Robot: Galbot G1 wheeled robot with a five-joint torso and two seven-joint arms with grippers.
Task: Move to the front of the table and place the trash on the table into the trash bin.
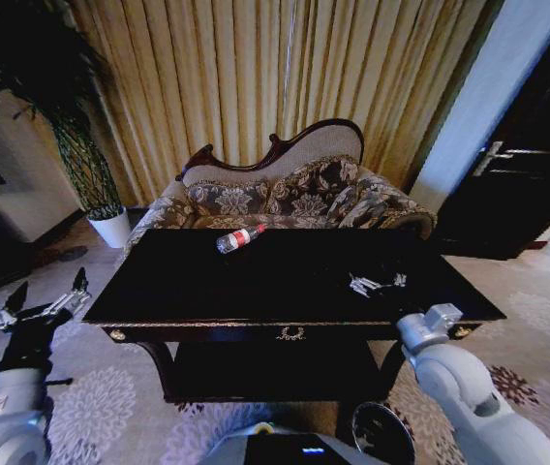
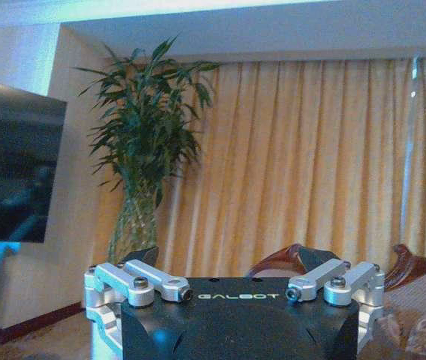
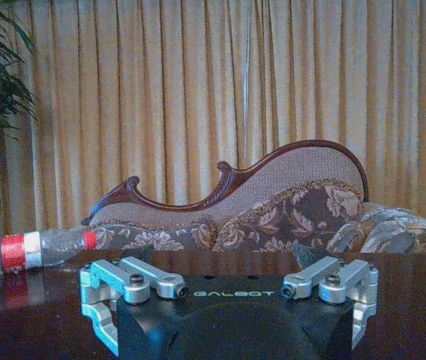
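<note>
Bottle [image 1: 240, 238] — clear plastic, red label, lying on its side at the far left of the table [image 1: 188, 291]; light, smooth, likely to roll, best gripped across the middle. Bin [image 1: 383, 432] below. Left gripper [image 1: 45, 303] spread wide beside the table; right gripper [image 3: 228, 259] also wide, holding nothing.

Glossy dark wooden table [image 1: 188, 291]; clear plastic bottle [image 1: 239, 238].

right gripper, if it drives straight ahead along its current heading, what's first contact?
Likely nothing on the table: the right gripper points low across the bare tabletop toward the sofa. The bottle lies off to one side. Depth is unclear.
</note>
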